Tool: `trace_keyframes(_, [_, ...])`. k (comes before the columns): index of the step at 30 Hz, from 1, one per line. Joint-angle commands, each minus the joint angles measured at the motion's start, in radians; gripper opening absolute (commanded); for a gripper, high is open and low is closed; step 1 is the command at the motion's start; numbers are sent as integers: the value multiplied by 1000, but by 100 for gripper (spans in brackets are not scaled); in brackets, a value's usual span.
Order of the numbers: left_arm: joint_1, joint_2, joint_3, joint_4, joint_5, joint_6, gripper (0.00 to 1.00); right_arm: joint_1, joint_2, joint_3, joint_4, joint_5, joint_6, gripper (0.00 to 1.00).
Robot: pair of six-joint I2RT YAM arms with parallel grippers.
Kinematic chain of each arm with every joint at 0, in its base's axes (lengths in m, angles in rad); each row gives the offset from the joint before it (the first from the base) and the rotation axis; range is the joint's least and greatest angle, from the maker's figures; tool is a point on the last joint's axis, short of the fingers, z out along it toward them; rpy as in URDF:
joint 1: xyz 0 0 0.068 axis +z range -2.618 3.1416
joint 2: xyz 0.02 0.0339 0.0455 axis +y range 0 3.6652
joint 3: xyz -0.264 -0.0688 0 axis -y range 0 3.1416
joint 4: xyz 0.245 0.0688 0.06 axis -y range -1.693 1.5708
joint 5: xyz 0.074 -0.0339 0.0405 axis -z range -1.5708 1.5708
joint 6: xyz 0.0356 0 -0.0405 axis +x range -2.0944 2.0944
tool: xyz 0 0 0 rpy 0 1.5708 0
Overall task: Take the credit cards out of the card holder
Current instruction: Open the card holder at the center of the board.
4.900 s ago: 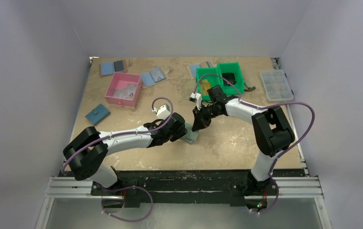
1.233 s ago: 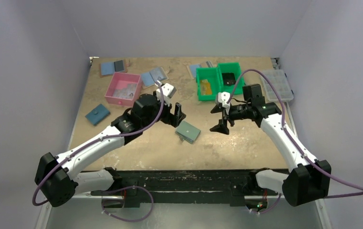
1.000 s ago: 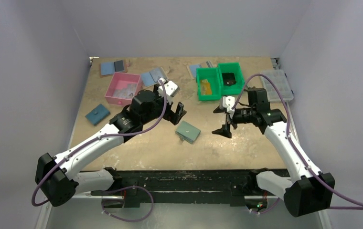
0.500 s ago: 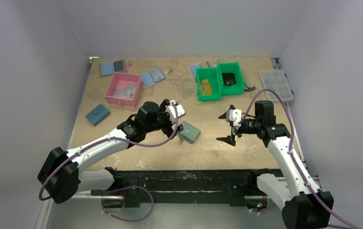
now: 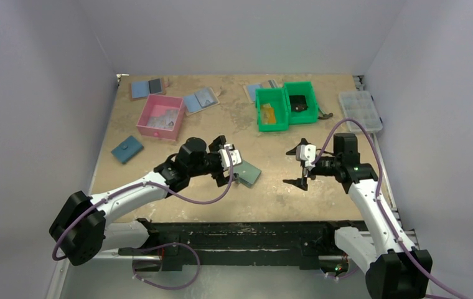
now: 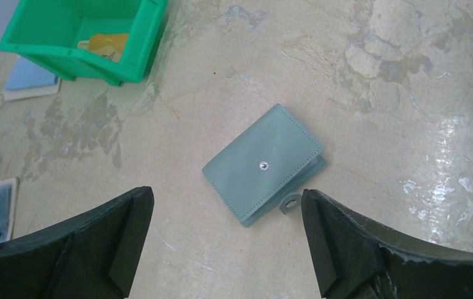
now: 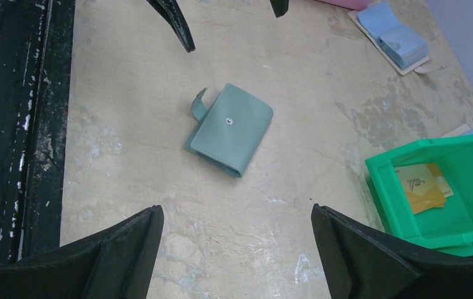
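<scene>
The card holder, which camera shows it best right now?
The left wrist view: the card holder lies whole and centred, closed, its snap stud and loose strap tab clear. The right wrist view also shows it whole, slightly smaller. The top external view shows it tiny, with no detail.

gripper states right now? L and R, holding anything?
Left gripper: open, holding nothing; the closed card holder lies loose ahead of it.
Right gripper: open, holding nothing.
</scene>
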Motion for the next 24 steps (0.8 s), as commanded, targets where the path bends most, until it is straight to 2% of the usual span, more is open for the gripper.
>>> trace_keyframes(1, [1, 22, -5, 59, 46, 109, 94, -5, -1, -18, 27, -38, -31, 99])
trace_keyframes(5, [-32, 62, 20, 51, -2, 217, 94, -4, 2, -22, 19, -41, -47, 99])
trace_keyframes(10, [-101, 170, 101, -85, -125, 417, 90, -3, -13, -26, 15, -35, -53, 99])
trace_keyframes(13, [-103, 213, 120, -98, -151, 470, 88, -4, -19, -28, 14, -33, -58, 99])
trace_keyframes(17, [-102, 259, 160, -198, -221, 544, 81, -5, -24, -28, 6, -33, -66, 99])
trace_keyframes(21, [-97, 264, 124, -162, -289, 581, 79, -4, -29, -30, 2, -34, -72, 99])
trace_keyframes(24, [-96, 280, 128, -154, -287, 591, 78, -4, -27, -29, -1, -34, -76, 99])
